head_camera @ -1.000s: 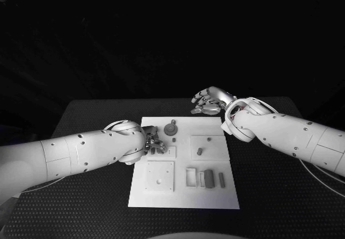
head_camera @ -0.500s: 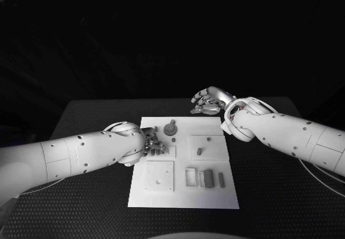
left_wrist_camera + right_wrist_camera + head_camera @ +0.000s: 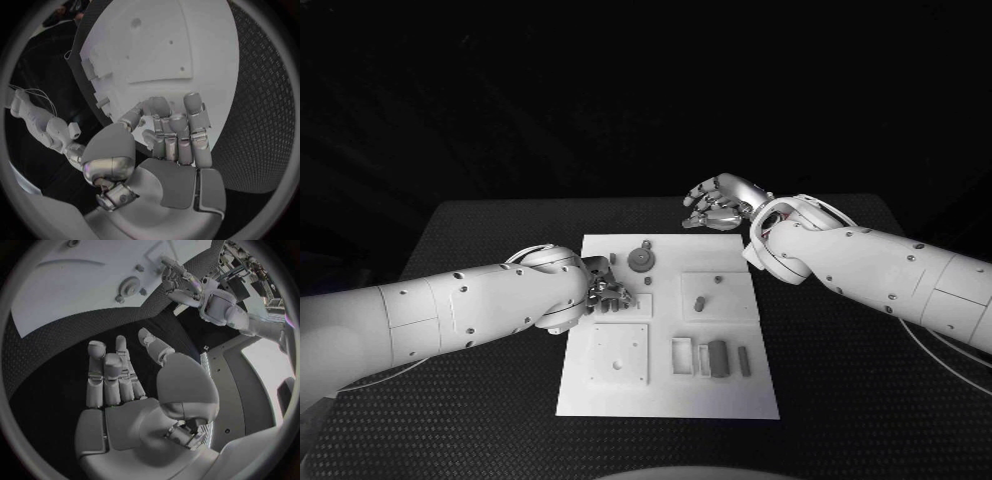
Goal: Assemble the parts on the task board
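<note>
Progress looked partial from where I sat at the controls: the task board (image 3: 668,395) lay flat in the middle of the bench (image 3: 488,230), and several parts stood or lay on it. A round part (image 3: 642,260) sat near the board's far edge, a small upright peg (image 3: 697,300) stood in the raised square plate (image 3: 713,296) on the right side, and a row of slim blocks (image 3: 718,358) lay side by side nearer to me, apparently not yet placed. The square plate with holes (image 3: 619,354) on the near left looked unfilled, so I judged most of the seating was left to do. My left hand (image 3: 606,290) hung over the board's left edge, its fingers (image 3: 178,135) curled in toward the palm; in the left wrist view I could not make out any part between them, and I could not tell whether they pinched something small. My right hand (image 3: 720,204) hovered off the board, just beyond its far right corner, above the bench; the right wrist view showed its fingers (image 3: 109,375) loosely extended and slightly apart with nothing in them. I judged the left hand was the one working, somewhere at the left-hand fixtures.
</note>
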Controlling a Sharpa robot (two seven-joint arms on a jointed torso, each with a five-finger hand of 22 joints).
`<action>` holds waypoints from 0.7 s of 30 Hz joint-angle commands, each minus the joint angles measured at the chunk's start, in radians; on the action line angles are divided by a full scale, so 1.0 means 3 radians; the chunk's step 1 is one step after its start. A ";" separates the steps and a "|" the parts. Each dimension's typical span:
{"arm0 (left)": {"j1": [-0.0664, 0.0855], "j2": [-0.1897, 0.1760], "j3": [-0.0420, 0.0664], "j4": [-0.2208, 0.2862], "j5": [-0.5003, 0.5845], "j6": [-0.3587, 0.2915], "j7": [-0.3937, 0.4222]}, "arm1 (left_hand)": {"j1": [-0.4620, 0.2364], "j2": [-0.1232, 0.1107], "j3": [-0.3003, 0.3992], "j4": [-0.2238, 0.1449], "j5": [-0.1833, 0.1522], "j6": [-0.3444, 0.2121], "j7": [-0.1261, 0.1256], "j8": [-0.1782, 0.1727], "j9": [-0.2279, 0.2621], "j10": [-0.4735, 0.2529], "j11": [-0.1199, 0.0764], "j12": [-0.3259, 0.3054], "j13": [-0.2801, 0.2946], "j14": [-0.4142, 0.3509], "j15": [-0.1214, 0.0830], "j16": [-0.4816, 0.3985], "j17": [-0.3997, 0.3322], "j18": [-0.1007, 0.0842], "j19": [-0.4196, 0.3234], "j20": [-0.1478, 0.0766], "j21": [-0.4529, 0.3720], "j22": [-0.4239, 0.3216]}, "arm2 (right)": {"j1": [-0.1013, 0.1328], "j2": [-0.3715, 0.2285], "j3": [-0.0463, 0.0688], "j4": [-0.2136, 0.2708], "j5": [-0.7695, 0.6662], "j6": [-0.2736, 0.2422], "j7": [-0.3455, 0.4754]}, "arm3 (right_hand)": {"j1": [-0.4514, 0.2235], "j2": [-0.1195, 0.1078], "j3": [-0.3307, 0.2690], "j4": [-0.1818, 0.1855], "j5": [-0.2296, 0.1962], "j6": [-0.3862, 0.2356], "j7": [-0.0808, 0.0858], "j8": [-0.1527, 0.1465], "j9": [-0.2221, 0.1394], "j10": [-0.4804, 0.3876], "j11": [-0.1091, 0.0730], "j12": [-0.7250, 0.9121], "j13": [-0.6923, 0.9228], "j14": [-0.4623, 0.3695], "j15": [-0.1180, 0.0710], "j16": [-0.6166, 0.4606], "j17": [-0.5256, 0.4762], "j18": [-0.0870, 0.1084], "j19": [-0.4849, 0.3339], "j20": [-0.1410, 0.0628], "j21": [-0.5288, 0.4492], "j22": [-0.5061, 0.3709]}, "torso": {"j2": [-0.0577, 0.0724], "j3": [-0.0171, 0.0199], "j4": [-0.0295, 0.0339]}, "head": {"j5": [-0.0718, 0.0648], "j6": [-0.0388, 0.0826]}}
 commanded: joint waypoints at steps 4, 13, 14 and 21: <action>-0.0001 0.0001 0.0000 -0.0001 0.0027 -0.0052 0.0023 | 0.0007 0.0031 -0.0010 -0.0008 -0.0008 -0.0016 -0.0014 0.0003 0.0001 -0.0005 -0.0007 0.0021 -0.0005 -0.0017 0.0006 0.0018 -0.0007 0.0011 0.0008 0.0016 0.0014 0.0074 | 0.0000 0.0000 0.0002 0.0000 -0.0003 0.0043 0.0029 | -0.0011 0.0021 -0.0021 0.0005 0.0006 -0.0027 0.0041 0.0013 -0.0004 0.0004 0.0016 -0.0017 0.0004 -0.0014 0.0000 0.0014 -0.0005 0.0205 -0.0008 -0.0017 -0.0019 0.0052 | 0.0001 0.0000 0.0000 | -0.0002 -0.0002; -0.0001 0.0002 0.0000 -0.0005 0.0062 -0.0099 0.0044 | -0.0038 0.0004 -0.0037 0.0035 -0.0015 -0.0015 -0.0016 0.0006 0.0000 -0.0004 -0.0010 0.0029 -0.0013 -0.0018 0.0004 0.0028 -0.0022 0.0014 0.0009 0.0017 0.0015 0.0071 | 0.0000 0.0000 0.0002 -0.0002 -0.0003 0.0045 0.0026 | -0.0012 0.0022 -0.0021 0.0005 0.0006 -0.0027 0.0041 0.0014 -0.0005 0.0004 0.0017 -0.0018 0.0004 -0.0015 0.0000 0.0014 -0.0006 0.0205 -0.0008 -0.0016 -0.0021 0.0052 | 0.0000 0.0003 -0.0001 | -0.0005 -0.0002; -0.0001 0.0003 0.0001 -0.0006 0.0065 -0.0105 0.0047 | -0.0045 -0.0002 -0.0039 0.0044 -0.0018 -0.0015 -0.0017 0.0007 0.0000 -0.0005 -0.0010 0.0030 -0.0015 -0.0018 0.0003 0.0030 -0.0025 0.0015 0.0008 0.0017 0.0014 0.0071 | 0.0000 0.0000 0.0002 -0.0002 -0.0003 0.0045 0.0026 | -0.0011 0.0023 -0.0021 0.0005 0.0006 -0.0027 0.0041 0.0014 -0.0006 0.0004 0.0017 -0.0018 0.0004 -0.0015 0.0000 0.0014 -0.0006 0.0205 -0.0008 -0.0016 -0.0021 0.0052 | -0.0001 0.0004 0.0000 | -0.0006 -0.0003; -0.0001 0.0006 0.0001 -0.0008 0.0093 -0.0106 0.0061 | -0.0055 -0.0019 -0.0042 0.0065 -0.0026 -0.0014 -0.0019 0.0008 0.0000 -0.0004 -0.0012 0.0034 -0.0018 -0.0018 0.0001 0.0034 -0.0031 0.0018 0.0009 0.0016 0.0014 0.0070 | 0.0000 0.0003 0.0002 -0.0003 -0.0003 0.0048 0.0025 | -0.0011 0.0023 -0.0020 0.0005 0.0006 -0.0028 0.0041 0.0015 -0.0006 0.0004 0.0017 -0.0018 0.0005 -0.0016 0.0000 0.0013 -0.0006 0.0205 -0.0009 -0.0016 -0.0022 0.0052 | 0.0000 0.0003 -0.0001 | -0.0006 -0.0006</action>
